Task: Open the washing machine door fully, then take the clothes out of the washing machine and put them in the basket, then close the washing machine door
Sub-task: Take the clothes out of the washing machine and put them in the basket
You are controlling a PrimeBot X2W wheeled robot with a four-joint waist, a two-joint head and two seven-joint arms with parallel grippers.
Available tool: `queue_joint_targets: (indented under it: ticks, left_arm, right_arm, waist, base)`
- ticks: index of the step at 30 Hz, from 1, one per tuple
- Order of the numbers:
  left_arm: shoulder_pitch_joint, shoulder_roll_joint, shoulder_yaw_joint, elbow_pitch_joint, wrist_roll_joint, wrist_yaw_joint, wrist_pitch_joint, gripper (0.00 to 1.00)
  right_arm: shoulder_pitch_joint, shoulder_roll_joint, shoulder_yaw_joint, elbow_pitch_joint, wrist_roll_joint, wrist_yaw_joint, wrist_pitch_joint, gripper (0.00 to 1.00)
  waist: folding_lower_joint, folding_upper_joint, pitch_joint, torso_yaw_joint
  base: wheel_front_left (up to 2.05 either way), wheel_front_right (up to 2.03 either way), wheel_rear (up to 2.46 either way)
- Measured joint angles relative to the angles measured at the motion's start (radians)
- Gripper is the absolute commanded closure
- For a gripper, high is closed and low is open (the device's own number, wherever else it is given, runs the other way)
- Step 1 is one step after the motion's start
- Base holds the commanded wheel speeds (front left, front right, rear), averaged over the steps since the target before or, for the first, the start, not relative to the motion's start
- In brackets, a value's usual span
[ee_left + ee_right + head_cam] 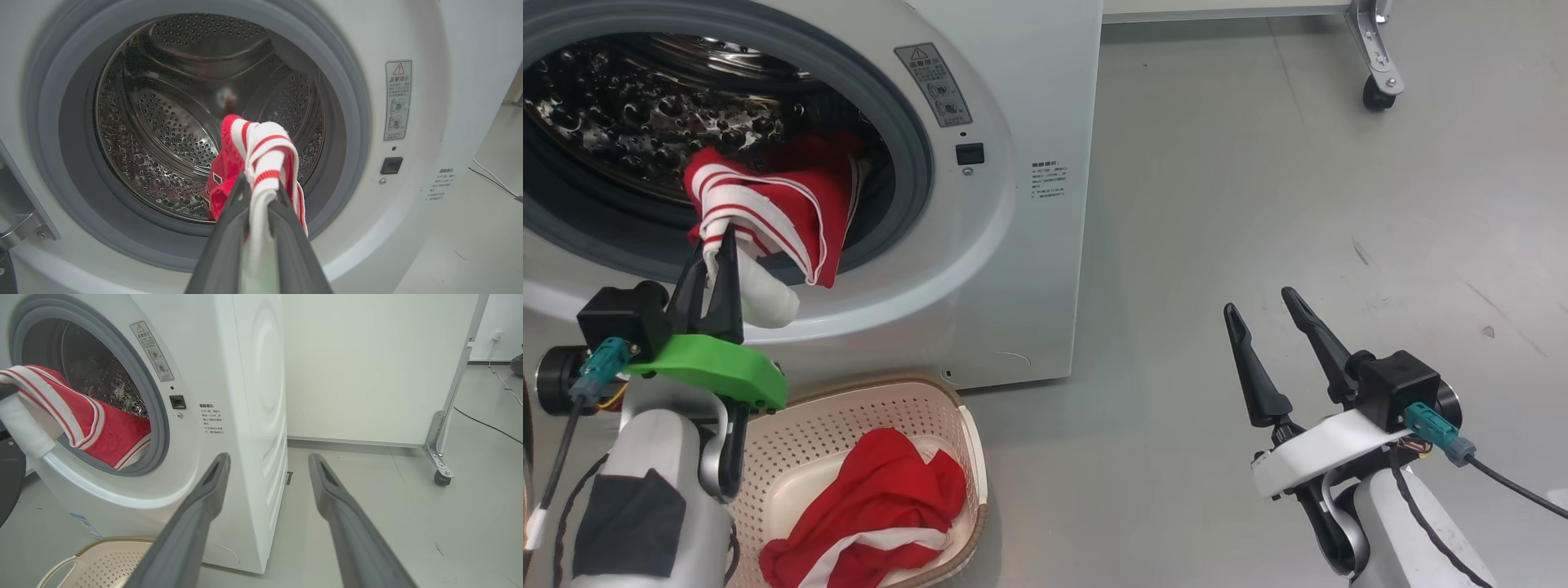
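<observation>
Clothes (768, 204): one red garment is pinched by its white-striped hem between the clenched fingers of the left gripper (715, 245), left of centre in the head view. Its length runs up and right from there, over the grey ring into the mouth of the washing machine (1029, 98). A second red piece (882, 490) lies crumpled in the basket (890, 382) at the bottom edge, just beside the left arm. A warning label (934, 84) with a red triangle sits right of the mouth; its small print is unreadable. The right gripper (1262, 302) hangs spread wide, holding nothing, over the floor (1217, 204) at lower right. A caster (1376, 90) stands at upper right.
</observation>
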Motion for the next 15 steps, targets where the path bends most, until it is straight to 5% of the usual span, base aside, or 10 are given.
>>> queue_joint_targets:
  ticks: [15]
  left_arm:
    - [0.059, -0.003, 0.069, -0.392, 0.069, 0.025, -0.003, 1.0]
  right_arm:
    - [0.006, 0.001, 0.001, -0.011, -0.009, 0.0, 0.0, 0.0]
  waist:
    - [0.0, 0.0, 0.008, 0.01]
  base:
    - [0.0, 0.0, 0.0]
